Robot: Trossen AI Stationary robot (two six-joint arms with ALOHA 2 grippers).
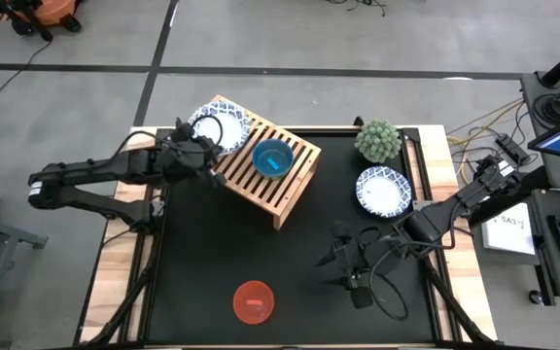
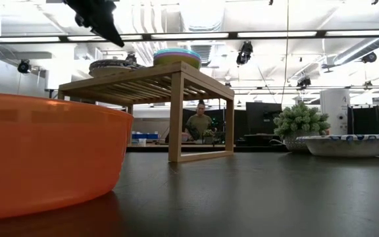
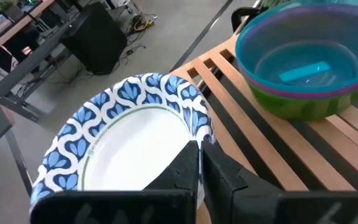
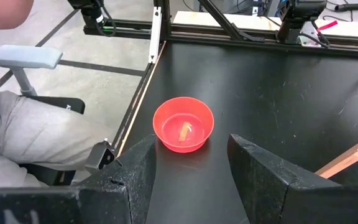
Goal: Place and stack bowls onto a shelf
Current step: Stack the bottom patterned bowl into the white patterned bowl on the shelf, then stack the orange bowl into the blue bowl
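Bowls with blue rims look thin, light and bendy, so pinch the rim gently. The left claw [image 3: 199,163] is clenched on the rim of one blue-rimmed bowl [image 3: 129,140] at the corner of the shelf [image 1: 290,180], beside the teal bowl stack [image 1: 272,158]. The right claw [image 4: 191,163] hangs released over the table [image 1: 212,262], near the red bowl [image 4: 183,124]. Another blue-rimmed bowl [image 1: 384,190] sits by the plant [image 1: 378,140], which could get bumped.

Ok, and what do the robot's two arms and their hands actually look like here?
Both arms are dark, nearly black, jointed segments with black cables looped alongside. The left hand and right hand each end in two chunky, matte black fingers with angular edges; no markings or labels are legible on them.
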